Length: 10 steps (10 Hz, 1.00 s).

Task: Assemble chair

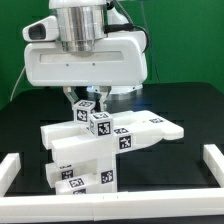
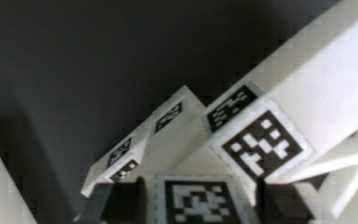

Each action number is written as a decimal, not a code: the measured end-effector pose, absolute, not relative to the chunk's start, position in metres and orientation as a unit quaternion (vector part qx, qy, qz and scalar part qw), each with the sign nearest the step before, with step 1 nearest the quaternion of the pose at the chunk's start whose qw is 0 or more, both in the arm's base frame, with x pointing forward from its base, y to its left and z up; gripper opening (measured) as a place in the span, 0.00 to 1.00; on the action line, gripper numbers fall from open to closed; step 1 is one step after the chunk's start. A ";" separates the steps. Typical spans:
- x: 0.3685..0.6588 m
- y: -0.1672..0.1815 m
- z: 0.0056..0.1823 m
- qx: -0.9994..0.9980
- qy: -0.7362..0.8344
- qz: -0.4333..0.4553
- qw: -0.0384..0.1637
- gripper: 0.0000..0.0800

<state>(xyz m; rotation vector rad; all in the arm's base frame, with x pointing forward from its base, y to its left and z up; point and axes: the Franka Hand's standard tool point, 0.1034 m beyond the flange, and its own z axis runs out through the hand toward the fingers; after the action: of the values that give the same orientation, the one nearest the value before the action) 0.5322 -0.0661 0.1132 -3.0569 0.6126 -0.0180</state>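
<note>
Gripper closed [image 1: 95,108] on small tagged cube [image 1: 98,124] atop the chair [image 1: 100,150] stack; grasp unconfirmed, keep square, press straight down

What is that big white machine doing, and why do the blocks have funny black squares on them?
That big white machine is a robot arm. At its end is a gripper, two fingers that pinch like tongs. One picture is taken from the side. The other comes from a small camera on the arm's wrist, looking down very close. On the black table is a stack of white blocks, parts of a chair it is building. The black squares are tags on the blocks. The gripper sits over a small tagged cube on top; whether it is pinching it, I cannot tell.
</note>
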 end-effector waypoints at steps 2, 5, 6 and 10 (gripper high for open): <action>0.533 -0.069 0.113 -0.952 0.305 -0.007 0.012 0.36; 0.535 -0.073 0.112 -0.893 0.449 -0.025 0.025 0.36; 0.537 -0.075 0.112 -0.873 0.485 -0.033 0.036 0.36; 0.538 -0.077 0.115 -0.935 0.354 -0.030 0.024 0.66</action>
<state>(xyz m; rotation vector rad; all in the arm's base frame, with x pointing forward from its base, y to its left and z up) 0.5377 -0.0768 0.1152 -2.8926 1.0952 -0.0942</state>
